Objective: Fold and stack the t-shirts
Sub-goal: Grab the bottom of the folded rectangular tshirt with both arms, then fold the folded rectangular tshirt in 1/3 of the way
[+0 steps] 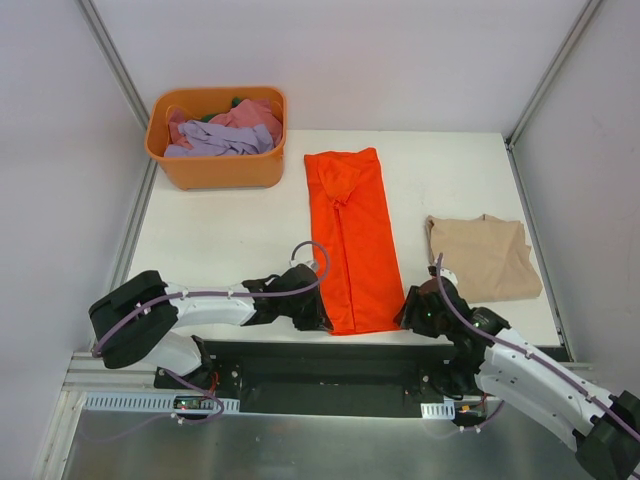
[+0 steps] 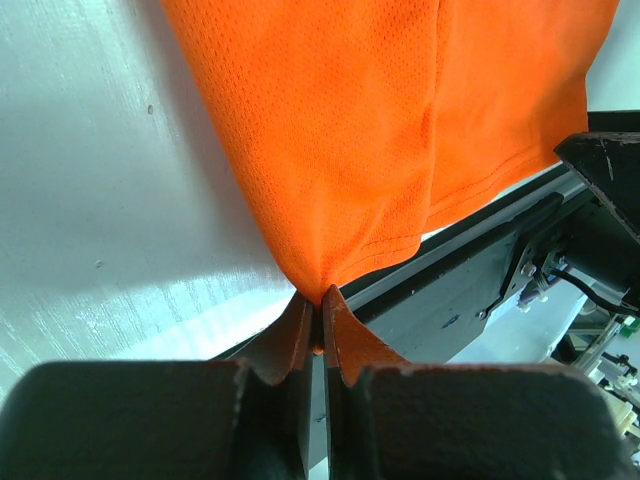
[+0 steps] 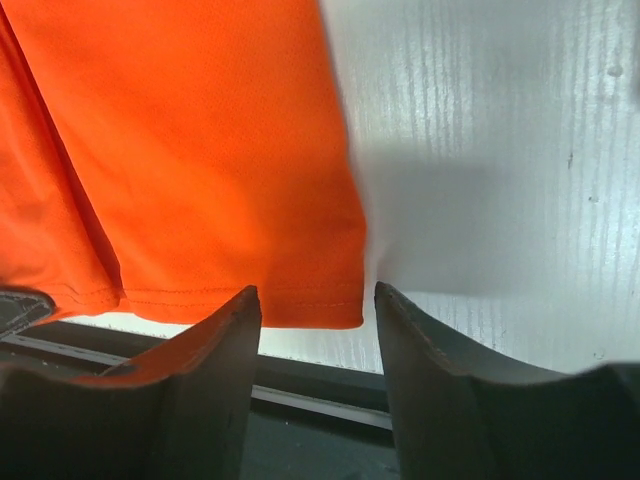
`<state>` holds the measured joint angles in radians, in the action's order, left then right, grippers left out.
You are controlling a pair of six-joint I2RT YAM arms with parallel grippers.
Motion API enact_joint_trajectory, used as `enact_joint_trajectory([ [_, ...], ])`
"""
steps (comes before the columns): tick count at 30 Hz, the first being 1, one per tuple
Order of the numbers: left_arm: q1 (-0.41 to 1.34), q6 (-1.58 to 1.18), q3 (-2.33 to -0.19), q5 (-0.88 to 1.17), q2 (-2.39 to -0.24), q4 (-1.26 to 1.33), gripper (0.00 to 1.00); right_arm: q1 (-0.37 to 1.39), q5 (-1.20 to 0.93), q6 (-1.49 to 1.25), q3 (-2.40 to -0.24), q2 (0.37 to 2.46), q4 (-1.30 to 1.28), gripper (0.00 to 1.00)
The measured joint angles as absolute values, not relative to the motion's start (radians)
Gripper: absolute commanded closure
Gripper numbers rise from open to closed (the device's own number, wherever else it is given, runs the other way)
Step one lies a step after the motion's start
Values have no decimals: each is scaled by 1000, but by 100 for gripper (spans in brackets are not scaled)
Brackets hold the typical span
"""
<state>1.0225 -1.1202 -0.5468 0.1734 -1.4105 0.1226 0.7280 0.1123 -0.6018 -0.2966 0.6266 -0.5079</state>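
A bright orange t-shirt [image 1: 352,240] lies folded into a long strip down the middle of the table, its hem at the near edge. My left gripper [image 1: 323,322] [image 2: 320,298] is shut on the hem's near-left corner, and the orange cloth [image 2: 380,130] puckers up into the pinch. At the near-right corner of the hem [image 3: 330,310] my right gripper [image 1: 405,315] [image 3: 318,295] is open, one finger on each side of it, not pressing the cloth. A folded tan t-shirt [image 1: 485,258] lies to the right. Lilac [image 1: 215,140] and pink [image 1: 250,115] t-shirts sit crumpled in the tub.
The orange plastic tub [image 1: 215,172] stands at the table's back left corner. The white table [image 1: 220,230] ends at a black rail [image 1: 330,365] just below the shirt hem. Walls with metal posts close in the left and right sides.
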Motion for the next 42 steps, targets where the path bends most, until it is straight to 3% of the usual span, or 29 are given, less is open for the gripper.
enact_joint_trajectory([
  [2,1023,-1120,-547,173,-1410,122,100,728,108,-607,-297,628,-504,61],
  [10,1023,-1120,-547,173,-1390,122,100,728,115,-616,-270,615,-478,68],
  [15,1023,-1120,-546,173,-1390,122,100,728,107,-626,-256,625,-456,86],
  [16,1023,-1120,-546,173,-1390,122,100,728,105,-627,-255,625,-455,99],
  [31,1035,-1099,-442,171,-1173,66,100,758,-84,-543,-231,482,-377,100],
  [42,944,-1023,-527,169,-1181,47,100,765,20,-498,-360,620,-295,100],
])
